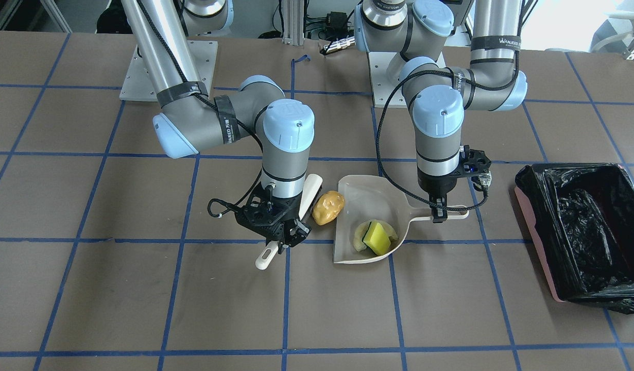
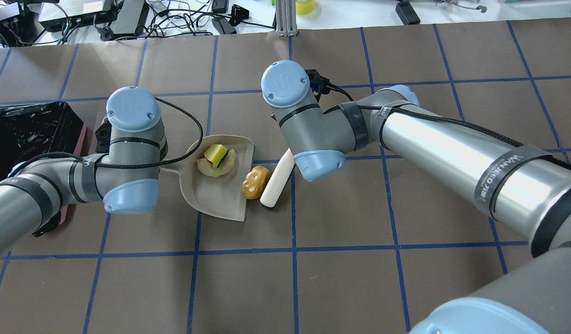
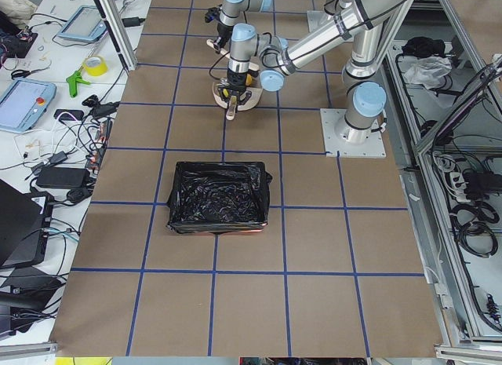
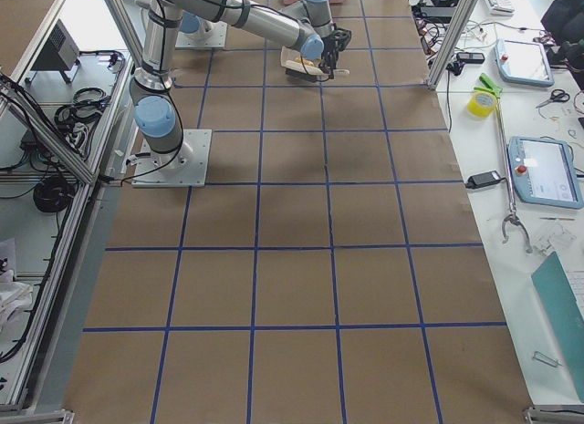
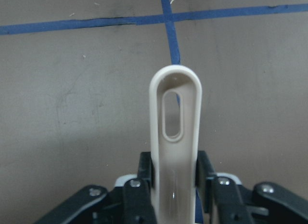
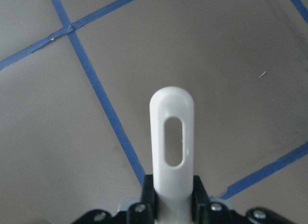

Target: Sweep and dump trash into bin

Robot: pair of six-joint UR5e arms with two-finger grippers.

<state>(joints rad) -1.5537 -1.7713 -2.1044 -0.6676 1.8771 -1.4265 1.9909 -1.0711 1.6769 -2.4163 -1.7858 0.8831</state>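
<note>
Guessing the potato-like lump [image 1: 327, 207] is the only trash not swept up yet? The yellow sponge [image 1: 378, 238] and the pale floppy piece [image 1: 359, 239] under it already sit at the back of the dustpan [image 1: 360, 198], near where its handle starts

> Looks that way. The lump lies on the table right at the pan's open lip, touching it or very nearly. The brush [image 2: 277, 178] is just beside it on the side away from the pan. So it's sandwiched — brush, lump, lip, in that order

Which arm has what?

> The right gripper [image 6: 169, 185] is clamped on the white brush handle, and the left gripper [image 5: 174, 173] is clamped on the beige pan handle. Both wrist cams show them snug against the slotted handles

And the push direction?

> The brush's long axis runs roughly parallel to the lip, so I'd say a short shove across that axis, toward the robot's left, should roll the lump in. It's round though, so it could skid off along the lip. The bin [image 2: 74, 125] sits beyond the pan on the robot's left — the left arm is nearer and it holds the pan, so the dump is its job I reckon
</note>
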